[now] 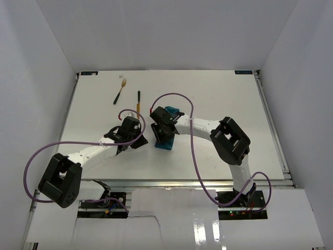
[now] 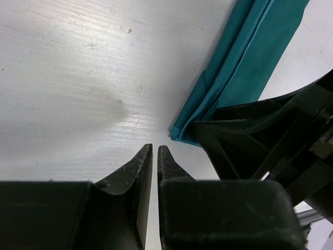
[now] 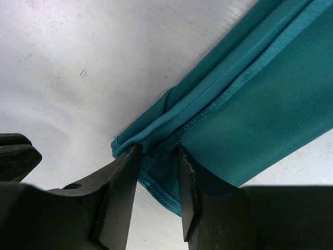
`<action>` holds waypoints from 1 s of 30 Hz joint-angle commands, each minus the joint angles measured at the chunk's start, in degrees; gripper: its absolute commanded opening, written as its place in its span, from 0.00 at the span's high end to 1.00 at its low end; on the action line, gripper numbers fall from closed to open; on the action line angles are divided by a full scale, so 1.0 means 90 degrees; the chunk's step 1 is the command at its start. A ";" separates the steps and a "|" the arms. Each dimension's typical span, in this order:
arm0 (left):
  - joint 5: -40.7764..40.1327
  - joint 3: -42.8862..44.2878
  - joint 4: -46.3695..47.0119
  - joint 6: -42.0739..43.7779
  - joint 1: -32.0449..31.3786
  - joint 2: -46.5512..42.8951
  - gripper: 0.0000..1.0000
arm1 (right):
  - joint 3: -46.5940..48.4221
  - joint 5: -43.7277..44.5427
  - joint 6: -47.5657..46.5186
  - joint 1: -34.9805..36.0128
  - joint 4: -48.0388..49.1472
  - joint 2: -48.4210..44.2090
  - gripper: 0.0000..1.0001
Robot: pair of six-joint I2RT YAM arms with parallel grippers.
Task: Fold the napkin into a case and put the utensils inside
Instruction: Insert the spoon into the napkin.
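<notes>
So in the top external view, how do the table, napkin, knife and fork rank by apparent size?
1. table
2. napkin, folded and partly hidden
3. knife and fork: they look about alike, so left unranked

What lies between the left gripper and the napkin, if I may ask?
Only a short stretch of bare white table, shown in the left wrist view, separates the left gripper from the napkin corner.
</notes>
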 commanded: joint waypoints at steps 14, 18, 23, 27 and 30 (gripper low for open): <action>0.0218 0.0058 0.0291 0.0220 -0.0002 -0.0060 0.74 | -0.0081 0.0338 -0.0018 0.0027 0.0352 -0.0391 0.92; 0.0774 0.0301 0.0789 0.0347 -0.0002 0.0417 0.73 | -0.0111 0.0328 0.0080 0.0027 0.0371 -0.0538 0.78; 0.1098 0.0663 0.0829 0.0455 -0.0002 0.1189 1.00 | -0.0208 0.0572 0.0343 0.0008 0.0352 -0.0772 0.71; 0.1156 0.0644 0.0858 0.0367 -0.0002 0.1493 1.00 | -0.0335 0.0582 0.0441 -0.0031 0.0361 -0.0929 0.62; 0.1157 0.0576 0.0897 0.0308 -0.0002 0.1464 1.00 | -0.0364 0.0504 0.0451 -0.0061 0.0361 -0.0948 0.58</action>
